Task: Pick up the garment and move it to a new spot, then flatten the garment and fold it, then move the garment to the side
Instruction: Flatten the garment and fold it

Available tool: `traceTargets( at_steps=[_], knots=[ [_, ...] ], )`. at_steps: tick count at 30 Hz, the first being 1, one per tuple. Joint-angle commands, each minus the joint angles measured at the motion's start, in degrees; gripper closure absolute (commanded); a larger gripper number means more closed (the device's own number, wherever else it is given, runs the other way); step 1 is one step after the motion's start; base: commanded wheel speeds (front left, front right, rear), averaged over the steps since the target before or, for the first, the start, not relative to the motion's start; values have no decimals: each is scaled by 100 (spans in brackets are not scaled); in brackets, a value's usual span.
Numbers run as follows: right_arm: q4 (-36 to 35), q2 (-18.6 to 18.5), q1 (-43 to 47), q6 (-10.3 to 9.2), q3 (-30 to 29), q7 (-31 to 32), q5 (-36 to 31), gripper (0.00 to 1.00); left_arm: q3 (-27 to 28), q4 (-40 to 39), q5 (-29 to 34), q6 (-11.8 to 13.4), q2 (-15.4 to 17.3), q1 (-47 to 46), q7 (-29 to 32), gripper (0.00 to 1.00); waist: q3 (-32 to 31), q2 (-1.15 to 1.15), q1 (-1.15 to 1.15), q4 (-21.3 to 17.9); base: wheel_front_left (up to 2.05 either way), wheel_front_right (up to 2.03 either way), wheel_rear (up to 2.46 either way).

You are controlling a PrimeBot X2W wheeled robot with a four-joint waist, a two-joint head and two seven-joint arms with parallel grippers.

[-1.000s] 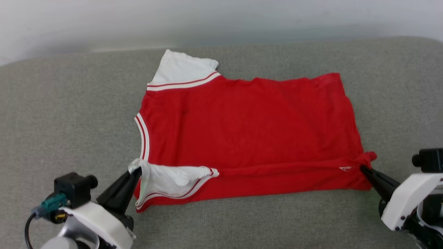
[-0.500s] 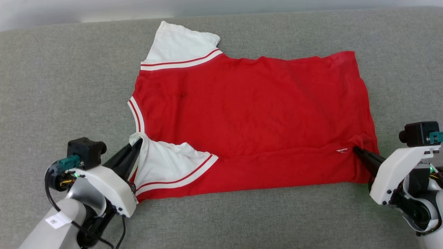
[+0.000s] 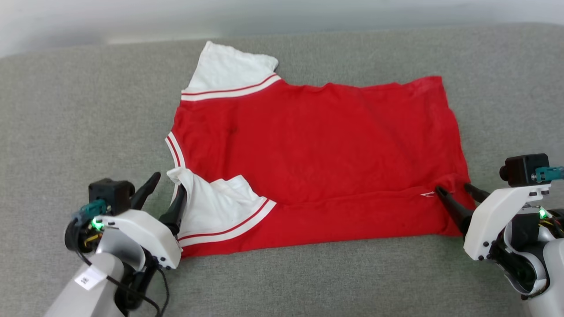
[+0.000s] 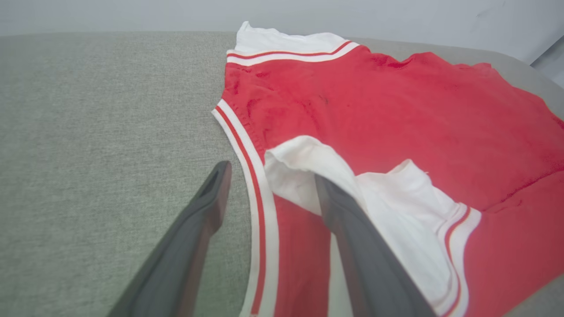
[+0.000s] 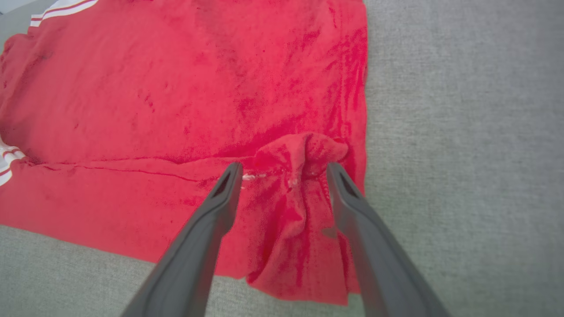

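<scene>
The garment (image 3: pixel 317 163), a red T-shirt with white sleeves and red-white trim, lies spread sideways on the grey cushion, collar to the left, with its near edge folded up over the body. My left gripper (image 3: pixel 168 190) stands open at the near white sleeve (image 3: pixel 216 204), one finger on the sleeve and one over the cushion. In the left wrist view the left gripper (image 4: pixel 269 180) straddles the striped collar (image 4: pixel 249 154). My right gripper (image 3: pixel 454 190) is open over the bunched near hem corner (image 5: pixel 304 154), a finger on each side of the bunch (image 5: pixel 284 171).
The grey fabric surface (image 3: pixel 79 123) extends on all sides of the shirt. Its far edge meets a pale wall (image 3: pixel 282 17) at the top of the head view.
Both grippers have opened and let go of the shirt: the left off the near sleeve, the right off the hem corner. The head camera has shifted between frames.
</scene>
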Motion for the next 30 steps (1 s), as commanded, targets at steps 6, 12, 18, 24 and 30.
traceTargets(
  at_steps=[6, 12, 18, 24, 30],
  knots=[
    [-443, 25, 357, -2, -78, 43, -465, 0, 197, -287, -138, 445, -135, 488, -233, 0, -466, 0, -1, -5, 0, 0, 0],
    [-862, 168, 767, -2, -288, 206, -951, 0, 230, -958, -277, 808, -85, 1154, -22, 0, -705, 0, -1, -3, 0, 0, 0],
    [-1342, 485, 1198, -2, -601, 523, -1247, 0, 158, -1766, -214, 1287, 119, 1799, 337, 0, -724, 0, -1, -20, 0, 0, 0],
    [-1808, 820, 1490, -2, -825, 622, -1350, 0, 18, -2196, -167, 1638, 451, 2119, 1095, 0, -603, 0, -1, -65, 0, 0, 0],
    [-2062, 915, 1574, -2, -882, 666, -1462, 0, 50, -2179, -75, 1954, 535, 2033, 1360, 0, -373, 0, -1, -170, 0, 0, 0]
  ],
)
